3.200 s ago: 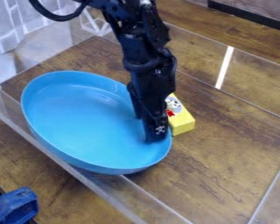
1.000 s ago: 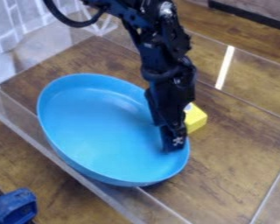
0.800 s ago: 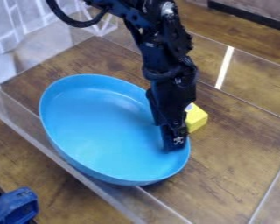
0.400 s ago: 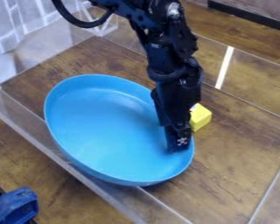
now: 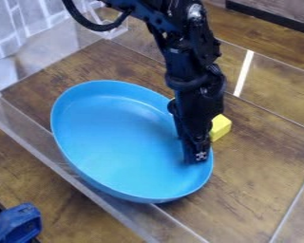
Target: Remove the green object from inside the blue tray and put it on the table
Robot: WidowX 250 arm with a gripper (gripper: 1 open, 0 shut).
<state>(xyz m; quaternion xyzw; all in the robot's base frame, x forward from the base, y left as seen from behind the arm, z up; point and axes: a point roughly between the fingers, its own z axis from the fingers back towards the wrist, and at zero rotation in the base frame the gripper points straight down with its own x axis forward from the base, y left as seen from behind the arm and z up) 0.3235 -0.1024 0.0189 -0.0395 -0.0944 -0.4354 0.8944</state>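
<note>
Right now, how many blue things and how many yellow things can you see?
Blue: 2 (the tray and a dark blue hard plastic thing in the bottom corner)
Yellow: 1 (the block, partly hidden behind the gripper)
Total: 3

Blue tray (image 5: 110,133) smooth plastic; table (image 5: 262,190) glossy wood (grained).

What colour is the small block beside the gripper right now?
Bright yellow, not green. The block shows at the tray's right rim, partly hidden behind the gripper, in the camera view.
</note>
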